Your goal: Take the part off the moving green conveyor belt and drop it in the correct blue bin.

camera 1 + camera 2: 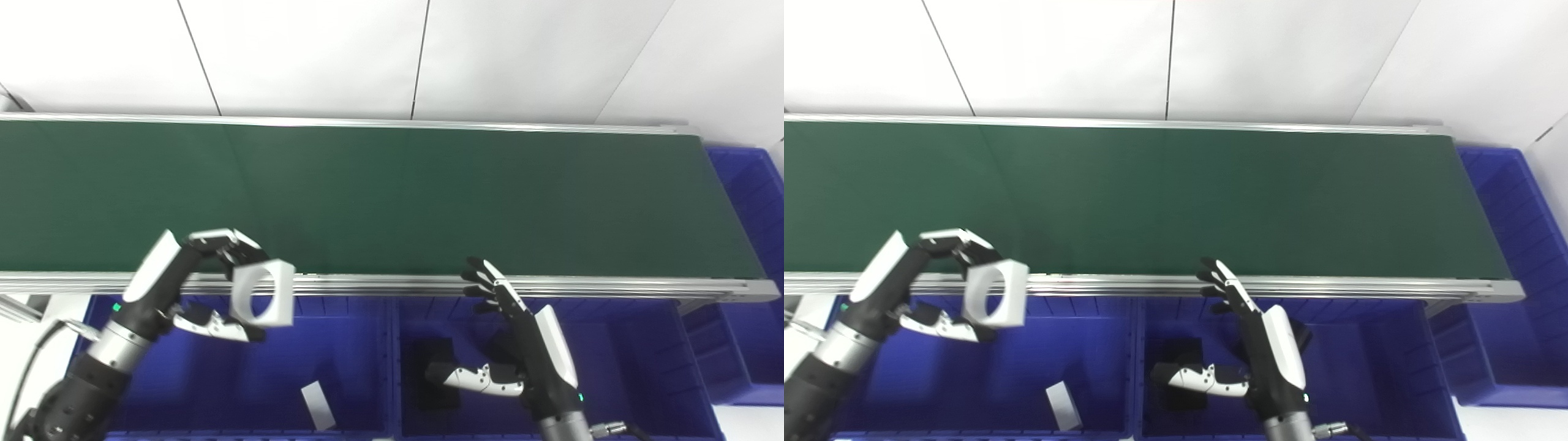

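Now left hand (202,288) gripping part (263,293), right hand (511,343) open

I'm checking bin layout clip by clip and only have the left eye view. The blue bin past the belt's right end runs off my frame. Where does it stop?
Observer: In the right eye view the end bin shows its right rim, slanting toward the picture's right edge as it comes nearer.
Operator: What lies beyond that rim?
Observer: A white wall right beside it; no further bin shows there.
Operator: Is that wall one plain surface?
Observer: No, a dark seam crosses it just above the bin's back corner.
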